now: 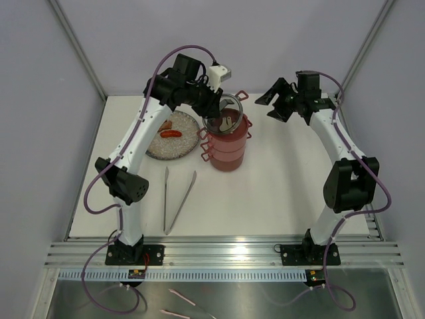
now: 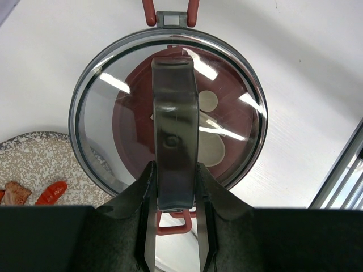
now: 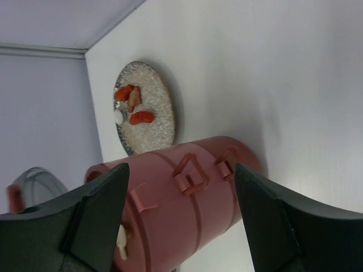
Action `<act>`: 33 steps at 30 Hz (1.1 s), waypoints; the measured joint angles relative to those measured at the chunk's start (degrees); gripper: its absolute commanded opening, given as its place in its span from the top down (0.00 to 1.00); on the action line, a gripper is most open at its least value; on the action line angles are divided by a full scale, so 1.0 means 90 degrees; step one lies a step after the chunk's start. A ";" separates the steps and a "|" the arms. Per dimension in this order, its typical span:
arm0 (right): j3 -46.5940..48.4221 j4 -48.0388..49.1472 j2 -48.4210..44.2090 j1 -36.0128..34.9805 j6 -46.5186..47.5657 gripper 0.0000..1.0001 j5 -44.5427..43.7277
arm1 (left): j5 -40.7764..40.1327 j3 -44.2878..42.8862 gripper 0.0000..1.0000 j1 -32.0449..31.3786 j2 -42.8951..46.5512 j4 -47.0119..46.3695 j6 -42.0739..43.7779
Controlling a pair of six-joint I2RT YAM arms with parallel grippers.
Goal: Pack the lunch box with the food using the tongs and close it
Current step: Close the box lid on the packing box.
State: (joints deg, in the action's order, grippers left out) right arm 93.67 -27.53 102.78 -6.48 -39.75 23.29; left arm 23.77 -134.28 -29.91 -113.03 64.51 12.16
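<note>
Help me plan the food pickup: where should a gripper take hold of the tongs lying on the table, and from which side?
Probably come straight down from above on the tongs, jaws straddling both legs about mid-length. They lie flat, tips spread toward the plate, joined end away from it, so squeezing there should close the tips.

Grey speckled plate (image 1: 165, 150) on white table (image 1: 279, 189), left of middle.

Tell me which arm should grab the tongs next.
Probably right: the right claw is open and empty, while the left claw grips the glass lid over the lunch box. The tongs lie leftward, though.
</note>
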 measured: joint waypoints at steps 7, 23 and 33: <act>-0.0503 0.1268 -0.0763 -0.0002 -0.0629 0.19 0.0549 | -0.0007 0.0000 1.00 -0.0024 -0.0007 -0.0010 0.0010; -0.0221 0.2382 -0.0287 -0.0100 -0.1241 0.29 0.1889 | 0.0000 0.0000 1.00 -0.0029 -0.0007 -0.0010 0.0012; -0.0117 0.2154 0.0053 -0.0335 -0.1207 0.79 0.2103 | 0.0000 0.0000 1.00 -0.0075 -0.0007 -0.0007 0.0012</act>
State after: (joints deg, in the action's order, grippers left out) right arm 92.62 -8.14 103.26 -9.50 -50.61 42.22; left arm 23.77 -134.28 -30.59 -113.10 64.45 12.27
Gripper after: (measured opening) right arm 0.390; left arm 0.268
